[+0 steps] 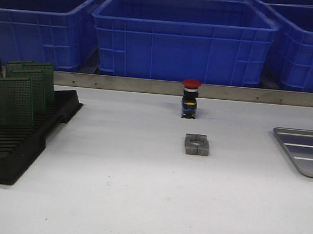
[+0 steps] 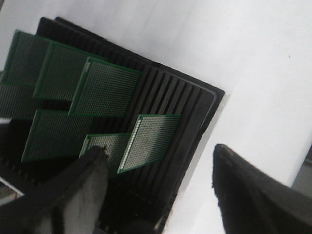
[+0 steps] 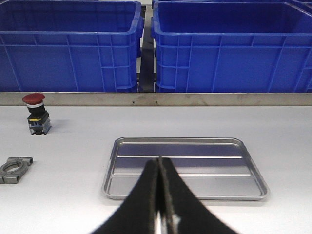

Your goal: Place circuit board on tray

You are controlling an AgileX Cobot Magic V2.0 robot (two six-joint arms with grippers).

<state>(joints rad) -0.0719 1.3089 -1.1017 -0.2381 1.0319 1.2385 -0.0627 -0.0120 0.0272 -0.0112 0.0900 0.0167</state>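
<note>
Several green perforated circuit boards (image 1: 21, 91) stand in a black slotted rack (image 1: 28, 144) at the table's left. In the left wrist view my left gripper (image 2: 158, 150) hovers open above the rack's corner. The nearest circuit board (image 2: 151, 141) lies beyond its fingertips and is not touched. The silvery tray (image 1: 307, 152) lies at the table's right edge, empty. In the right wrist view my right gripper (image 3: 159, 163) is shut on nothing, in front of and above the tray (image 3: 209, 165). Neither gripper shows in the front view.
A red-capped push button (image 1: 190, 98) stands at mid-table with a grey metal clamp (image 1: 197, 144) in front of it. Blue plastic crates (image 1: 182, 40) line the back behind a metal rail (image 1: 148, 85).
</note>
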